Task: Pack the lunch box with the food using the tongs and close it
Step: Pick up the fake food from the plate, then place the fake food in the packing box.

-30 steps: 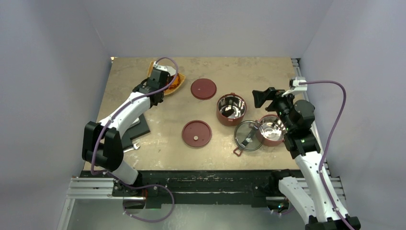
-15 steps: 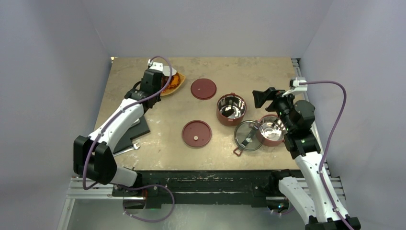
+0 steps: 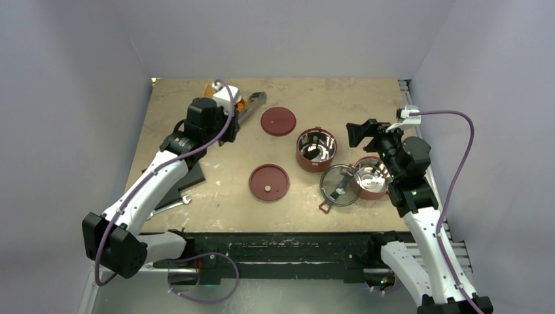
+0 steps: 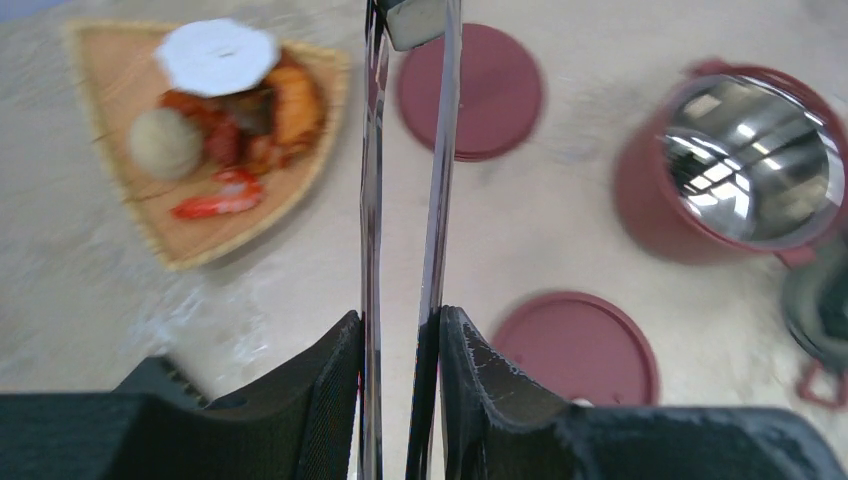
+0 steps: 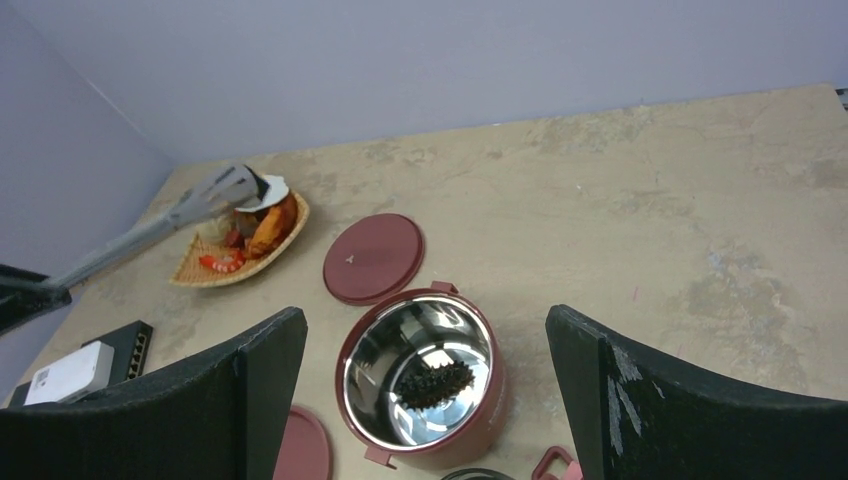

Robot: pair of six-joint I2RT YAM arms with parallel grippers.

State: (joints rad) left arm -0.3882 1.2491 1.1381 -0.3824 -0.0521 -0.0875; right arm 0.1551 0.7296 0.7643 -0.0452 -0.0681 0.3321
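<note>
My left gripper (image 4: 400, 318) is shut on the tongs (image 4: 440, 180), whose two thin arms run away from the fingers toward the back. In the top view the left gripper (image 3: 229, 121) hangs beside the orange tray, and the tongs (image 3: 249, 104) point back right; something greyish sits between their tips, and I cannot tell what. The food (image 4: 235, 110) is piled on the tray (image 4: 110, 90), a white slice on top. The lunch box stands apart as two bowls (image 3: 316, 149) (image 3: 372, 176). One dark spiky piece (image 5: 432, 383) lies in the left bowl. My right gripper (image 5: 425, 315) hangs open to the right of that bowl.
Two dark-red disc lids (image 3: 278, 122) (image 3: 269, 181) lie flat on the table, and the smoky clear lid (image 3: 337, 185) leans by the right bowl. A black box (image 3: 186, 175) and a silver wrench (image 3: 173, 204) lie under the left arm. Enclosure walls stand close round.
The left arm has pulled back from the tray and turned, so the tongs now stick out toward the back right. The right arm has not moved.
</note>
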